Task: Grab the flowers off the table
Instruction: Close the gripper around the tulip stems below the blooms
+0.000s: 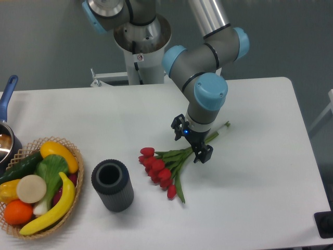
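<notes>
Fingers point(192, 144) stand spread wide astride the green stems of the flowers point(165, 167), which lie flat on the surface point(250, 198) with red heads off to their side, so lowering further then closing looks next.

The gripper point(191, 146) covers the middle of the flowers' point(165, 167) stems, hiding any contact. The pot point(6, 136) is cut off at the left edge, and a dark object point(324, 224) at the right.
</notes>
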You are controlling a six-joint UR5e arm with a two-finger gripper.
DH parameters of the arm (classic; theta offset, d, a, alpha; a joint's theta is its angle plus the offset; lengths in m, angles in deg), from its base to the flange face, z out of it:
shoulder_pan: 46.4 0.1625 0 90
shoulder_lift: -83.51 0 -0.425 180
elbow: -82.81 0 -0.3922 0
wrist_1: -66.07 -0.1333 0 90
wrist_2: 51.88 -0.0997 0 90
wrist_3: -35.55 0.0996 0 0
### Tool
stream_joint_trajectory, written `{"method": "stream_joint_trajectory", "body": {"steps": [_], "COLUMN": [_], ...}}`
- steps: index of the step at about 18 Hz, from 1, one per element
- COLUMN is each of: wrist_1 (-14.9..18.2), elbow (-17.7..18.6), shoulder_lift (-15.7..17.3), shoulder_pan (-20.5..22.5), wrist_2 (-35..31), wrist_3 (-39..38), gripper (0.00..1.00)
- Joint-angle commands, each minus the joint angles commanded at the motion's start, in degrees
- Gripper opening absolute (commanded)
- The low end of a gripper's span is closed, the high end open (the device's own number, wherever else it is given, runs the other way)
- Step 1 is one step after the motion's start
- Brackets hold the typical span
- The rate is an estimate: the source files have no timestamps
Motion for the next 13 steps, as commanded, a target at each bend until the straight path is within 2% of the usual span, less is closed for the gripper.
{"method": "stream_joint_trajectory", "body": {"steps": [5,13], "wrist_1": [-2.37,-2.81], "elbow": [0.09,-0.09], "shoulder_lift": [-2.02,-3.78], "shoulder_pan": [-0.26,-0.53], "wrist_2": [-0.18,1.14], "wrist_3": [-0.97,-6.33], "gripper": [1.0,1.0]}}
